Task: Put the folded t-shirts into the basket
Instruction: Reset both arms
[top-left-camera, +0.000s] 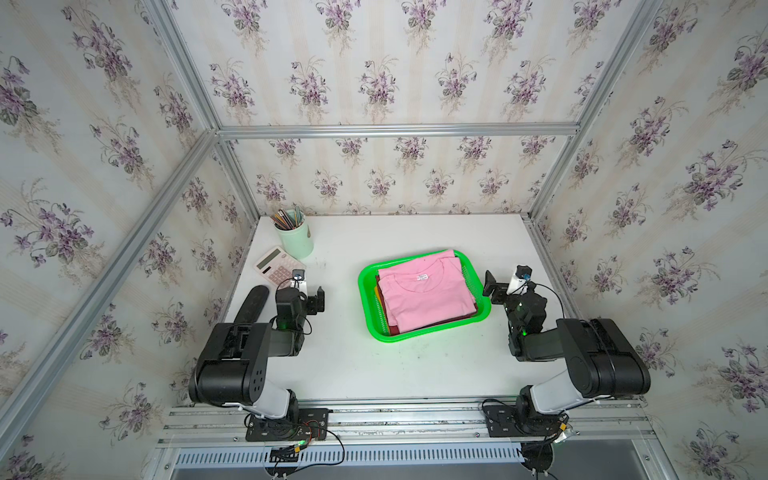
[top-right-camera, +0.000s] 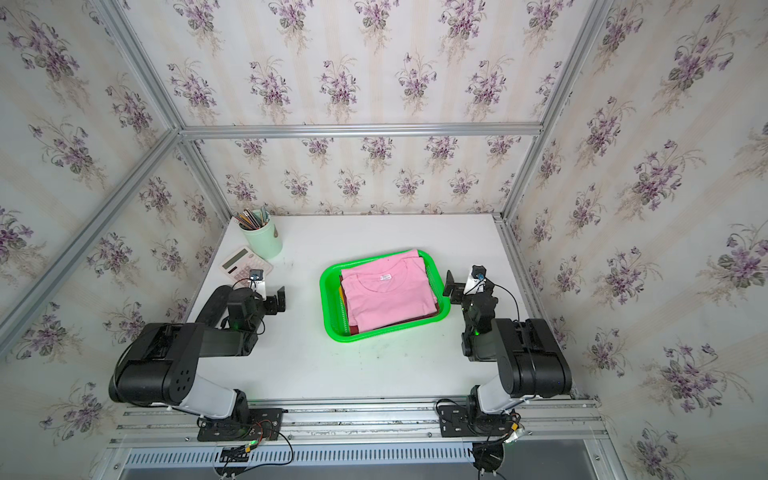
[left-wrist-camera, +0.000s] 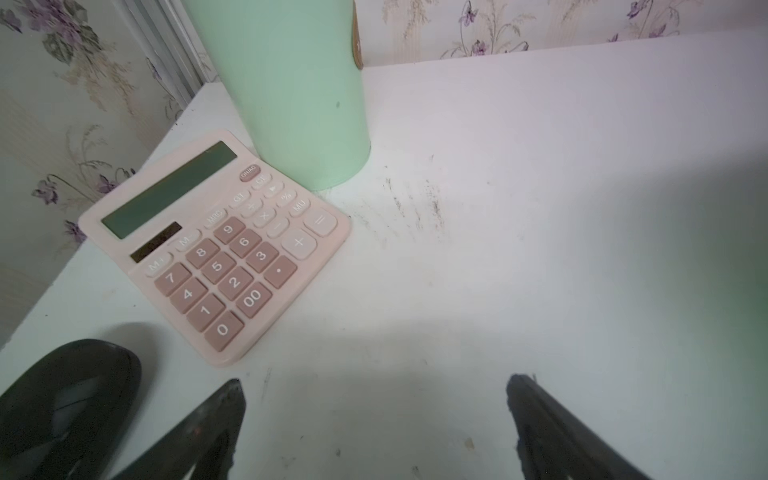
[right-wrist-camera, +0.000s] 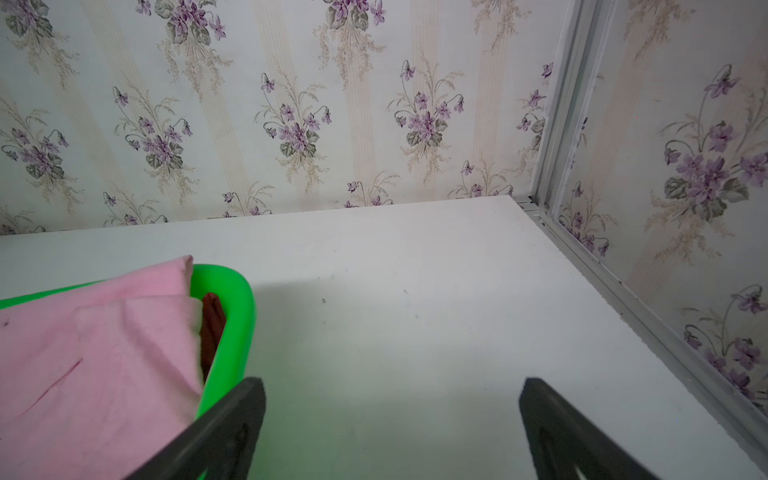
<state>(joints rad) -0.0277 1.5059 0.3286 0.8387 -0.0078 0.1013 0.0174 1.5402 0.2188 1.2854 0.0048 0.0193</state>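
The folded t-shirts (top-left-camera: 424, 291) sit stacked inside the basket (top-left-camera: 362, 291); the task looks done.
Left of the basket, the left gripper (top-left-camera: 316, 300) stands wide and empty. Inside it, pink lies over dark red and yellow edges: soft, light, floppy cloth, best pinched at a folded edge. Just right of the basket, the right gripper (top-left-camera: 491, 286) gapes empty.

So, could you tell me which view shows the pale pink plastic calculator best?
The left wrist view: the pale pink plastic calculator lies close, keys readable. Both top views show it small, partly covered; the right wrist view misses it.
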